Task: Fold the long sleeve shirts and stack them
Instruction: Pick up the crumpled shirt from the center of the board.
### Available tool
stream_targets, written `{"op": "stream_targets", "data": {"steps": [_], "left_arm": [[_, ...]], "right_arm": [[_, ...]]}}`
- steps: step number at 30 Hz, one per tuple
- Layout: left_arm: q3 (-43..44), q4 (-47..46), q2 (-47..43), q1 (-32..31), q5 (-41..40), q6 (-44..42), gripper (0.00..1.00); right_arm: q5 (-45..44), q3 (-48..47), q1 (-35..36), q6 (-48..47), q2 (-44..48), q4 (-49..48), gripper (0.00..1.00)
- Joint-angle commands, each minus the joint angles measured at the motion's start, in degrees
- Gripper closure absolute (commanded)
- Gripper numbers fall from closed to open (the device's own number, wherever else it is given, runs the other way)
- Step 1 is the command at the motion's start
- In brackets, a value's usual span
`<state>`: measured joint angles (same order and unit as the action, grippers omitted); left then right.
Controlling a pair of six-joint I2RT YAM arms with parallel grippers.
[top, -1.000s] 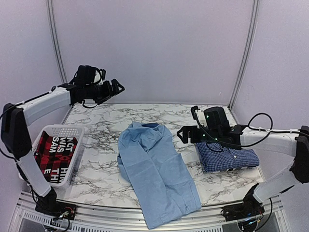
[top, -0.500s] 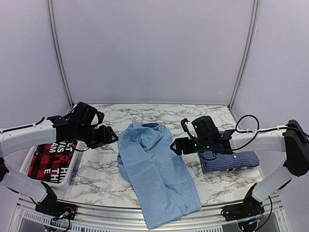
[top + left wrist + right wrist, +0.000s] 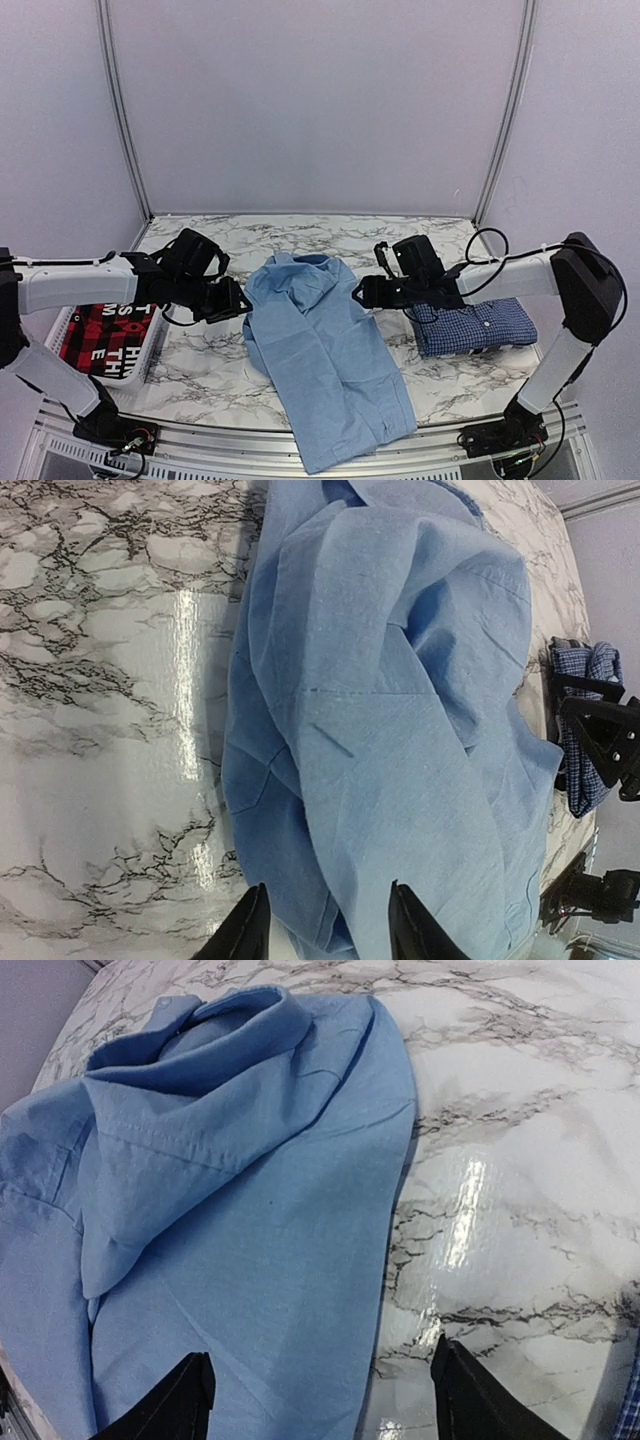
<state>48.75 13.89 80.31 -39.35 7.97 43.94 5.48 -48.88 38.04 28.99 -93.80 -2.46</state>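
1. Left wrist view: the left gripper (image 3: 325, 935) shows its jaws part-way closed, narrower than a second ago, with a gap between them and nothing clamped. The bunched side edge of the light blue shirt (image 3: 400, 730) lies directly ahead of and below the fingertips.
2. In the right wrist view, the right gripper (image 3: 320, 1400) stands wide and empty, but clearly narrower than before. The opposite side edge of the light blue shirt (image 3: 230, 1210) runs just ahead of it. Bare marble table (image 3: 520, 1160) lies ahead on the outer side.
3. Change, seen from the top external view: within the last second both arms have come down and inward.
   - The left gripper (image 3: 238, 300) has dropped from a raised position to a little way above the table at the shirt's edge.
   - The right gripper (image 3: 360, 293), already near the other edge, has moved slightly down and inward.
4. Judged meaning: a two-sided pinch on the shirt's edges is being set up. No cloth is held yet.
5. The light blue shirt (image 3: 320, 350) lies between the two grippers. It stretches lengthwise with its collar at the far end, and it is not yet folded compact.
6. Behind the right gripper, partly under its arm, the dark blue checked shirt lies already folded. It is the likely base for the stack.
7. Farthest out, behind the left gripper and below its arm, the basket (image 3: 148, 352) holds the red-and-black garment (image 3: 100, 335). This garment is no part of the task.
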Motion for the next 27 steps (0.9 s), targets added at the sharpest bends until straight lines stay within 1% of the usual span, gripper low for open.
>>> {"op": "stream_targets", "data": {"steps": [1,7,14,16,21,25,27], "left_arm": [[1.7,-4.5,2.7,-0.3,1.8,0.9,0.61],[1.4,-6.8,4.7,-0.5,2.9,2.2,0.73],[1.3,-7.0,5.1,-0.7,3.0,2.3,0.84],[1.4,-7.1,5.0,-0.7,3.1,2.3,0.88],[1.2,-7.0,4.5,-0.8,3.0,1.9,0.95],[0.7,-6.9,3.8,-0.8,2.7,1.6,1.00],[0.6,-6.7,3.5,-0.8,2.3,1.4,1.00]], "right_arm": [[1.8,-5.8,-2.3,1.0,-4.1,-3.8,0.33],[-0.8,-12.6,-3.8,0.0,-11.4,-2.2,0.42],[-6.2,-22.4,-2.5,-0.6,-19.0,6.3,0.50],[-9.3,-23.8,-1.6,-0.6,-20.1,7.9,0.51],[-13.3,-25.8,-0.3,0.3,-22.3,10.7,0.52],[-11.5,-25.6,-0.2,0.7,-23.2,9.0,0.52],[-10.3,-26.1,-0.1,1.1,-23.8,8.5,0.54]]}}
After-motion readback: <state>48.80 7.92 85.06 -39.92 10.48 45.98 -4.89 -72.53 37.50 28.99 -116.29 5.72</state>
